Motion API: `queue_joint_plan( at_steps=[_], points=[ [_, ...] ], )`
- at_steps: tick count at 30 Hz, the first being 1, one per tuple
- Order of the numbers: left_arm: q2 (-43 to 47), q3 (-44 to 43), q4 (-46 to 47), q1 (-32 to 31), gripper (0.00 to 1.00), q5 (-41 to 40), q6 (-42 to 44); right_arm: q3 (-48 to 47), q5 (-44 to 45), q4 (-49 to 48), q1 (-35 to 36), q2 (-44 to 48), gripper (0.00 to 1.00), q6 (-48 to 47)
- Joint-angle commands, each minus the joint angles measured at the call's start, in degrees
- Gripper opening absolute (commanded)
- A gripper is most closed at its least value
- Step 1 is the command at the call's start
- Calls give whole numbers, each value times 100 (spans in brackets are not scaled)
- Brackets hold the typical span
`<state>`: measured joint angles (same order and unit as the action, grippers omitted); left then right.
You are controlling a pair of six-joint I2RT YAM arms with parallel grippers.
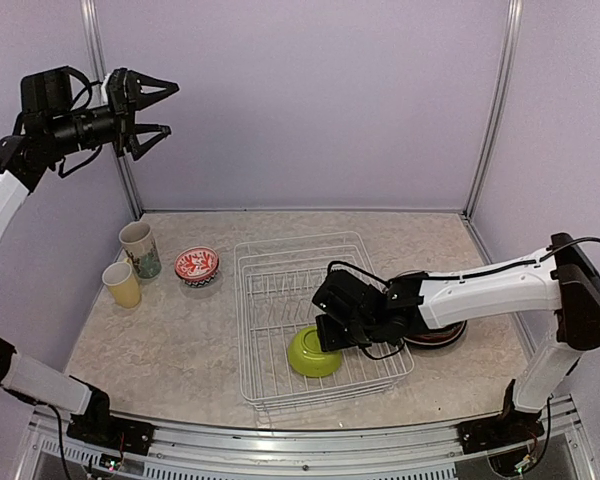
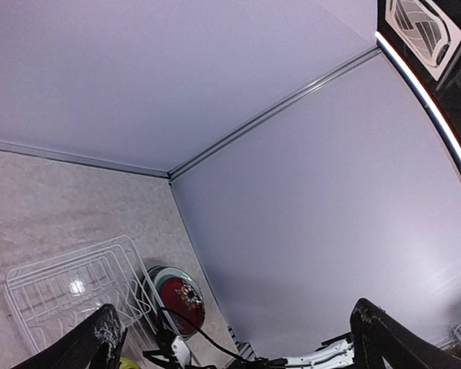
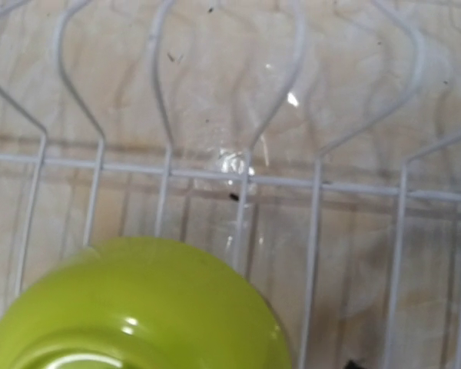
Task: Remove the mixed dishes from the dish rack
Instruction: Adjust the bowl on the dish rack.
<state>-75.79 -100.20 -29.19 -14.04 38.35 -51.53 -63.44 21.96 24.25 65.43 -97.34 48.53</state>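
**A:** Lime green bowl (image 1: pixel 314 353) is the only dish I can see inside the dish rack (image 1: pixel 298 239). It's at the rack's near side, about midway between the corners.

**B:** And the right hand (image 1: pixel 330 335) is right over it, reaching in across the rack's right wall. Fingers apart or together? Apart, though the black body hides them from above.

**A:** The right wrist view has the bowl low and left, with rack wires beyond. My read is that it lies a touch off the hand's line, not dead centre.

**B:** It's round, so there's no long axis to line up. Any stretch of rim should do.

**A:** Left hand (image 1: pixel 168 108)?

**B:** High above the rack's far-left corner, fingers spread wide and holding nothing. It's well apart from the bowl, so the right arm is clearly the nearer one.

**A:** Elsewhere, the mug (image 1: pixel 140 248), yellow cup (image 1: pixel 123 285) and red-and-white bowl (image 1: pixel 196 265) stand on the tabletop (image 1: pixel 160 345) left of the rack. The plates (image 1: pixel 440 338) sit just right of it.
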Motion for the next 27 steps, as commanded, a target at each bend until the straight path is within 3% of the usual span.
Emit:
queue_joint_plan(
  at_steps=[1,7,12,21,27],
  points=[
    [181,617,-536,95,99,-821,1256,453,-227,-342,-93,274,58,159],
    [-240,915,-776,94,99,-868,1823,1104,-878,-1164,-282,655,35,429],
    [-507,1094,-918,-118,99,-730,2340,1803,-1834,-2398,-528,829,34,648],
    [-1010,942,-1194,-357,99,-543,2371,1227,-2928,-3165,-558,203,59,207],
    [-1035,954,-1172,-361,99,-490,2351,932,-3168,-2965,-551,35,81,152]
  ],
)
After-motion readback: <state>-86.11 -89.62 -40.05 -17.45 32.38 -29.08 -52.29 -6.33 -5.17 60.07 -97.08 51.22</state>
